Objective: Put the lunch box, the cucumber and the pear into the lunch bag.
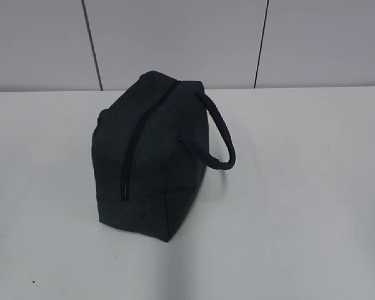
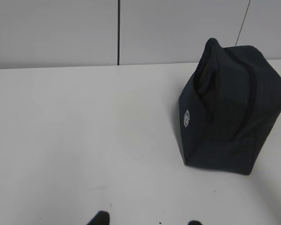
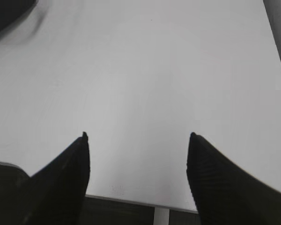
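The dark navy lunch bag (image 1: 150,156) stands on the white table, its top zipper shut and its padded loop handle (image 1: 222,134) hanging to the right. It also shows in the left wrist view (image 2: 229,108) at the right, with a small round emblem on its end. The lunch box, the cucumber and the pear are out of view. My left gripper (image 2: 147,221) shows only two fingertips at the bottom edge, wide apart, over bare table. My right gripper (image 3: 138,140) is open and empty above the table's near edge. Neither gripper appears in the exterior view.
The white table (image 1: 300,187) runs back to a grey panelled wall (image 1: 175,37). In the right wrist view the table's near edge (image 3: 131,199) lies just under the fingers, and a dark shape, probably the bag, sits in the top left corner (image 3: 4,14).
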`<state>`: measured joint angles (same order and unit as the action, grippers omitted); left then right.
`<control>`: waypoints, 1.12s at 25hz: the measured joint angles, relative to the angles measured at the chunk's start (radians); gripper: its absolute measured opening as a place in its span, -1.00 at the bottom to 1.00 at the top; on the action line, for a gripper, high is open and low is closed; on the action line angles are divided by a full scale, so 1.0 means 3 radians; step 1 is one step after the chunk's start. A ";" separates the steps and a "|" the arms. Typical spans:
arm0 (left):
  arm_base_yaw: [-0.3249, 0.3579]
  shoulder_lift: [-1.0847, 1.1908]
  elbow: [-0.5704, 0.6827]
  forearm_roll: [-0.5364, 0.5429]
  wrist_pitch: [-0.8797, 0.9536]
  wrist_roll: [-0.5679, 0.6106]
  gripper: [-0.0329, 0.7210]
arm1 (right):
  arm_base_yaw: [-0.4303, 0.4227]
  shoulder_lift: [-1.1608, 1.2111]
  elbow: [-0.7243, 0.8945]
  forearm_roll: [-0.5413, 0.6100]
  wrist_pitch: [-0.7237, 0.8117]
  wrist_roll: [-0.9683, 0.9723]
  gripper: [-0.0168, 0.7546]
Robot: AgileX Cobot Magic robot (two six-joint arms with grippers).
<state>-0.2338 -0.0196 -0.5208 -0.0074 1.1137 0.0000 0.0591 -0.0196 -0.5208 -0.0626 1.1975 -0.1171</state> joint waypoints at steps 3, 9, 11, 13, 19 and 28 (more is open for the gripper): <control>0.0000 0.0000 0.0000 0.0000 -0.0008 0.0000 -0.08 | 0.0000 0.0000 0.0071 -0.0012 -0.0107 0.0000 0.35; 0.0000 0.0000 0.0000 0.0000 -0.0011 0.0000 -0.09 | 0.0000 0.0000 0.0070 -0.0012 -0.0129 0.0000 0.35; 0.0000 0.0000 0.0000 0.0000 -0.0011 0.0000 -0.09 | 0.0000 0.0000 0.0070 -0.0012 -0.0132 0.0000 0.35; 0.0000 0.0000 0.0000 0.0000 -0.0011 0.0000 -0.09 | 0.0000 0.0000 0.0070 -0.0012 -0.0132 0.0000 0.35; 0.0000 0.0000 0.0000 0.0000 -0.0011 0.0000 -0.09 | 0.0000 0.0000 0.0070 -0.0012 -0.0137 0.0000 0.35; 0.0356 0.0000 0.0000 0.0000 -0.0015 0.0000 -0.09 | 0.0000 0.0000 0.0070 -0.0012 -0.0145 0.0008 0.35</control>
<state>-0.1269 -0.0196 -0.5208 -0.0074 1.1092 0.0000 0.0591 -0.0196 -0.4997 -0.0661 1.1540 -0.1147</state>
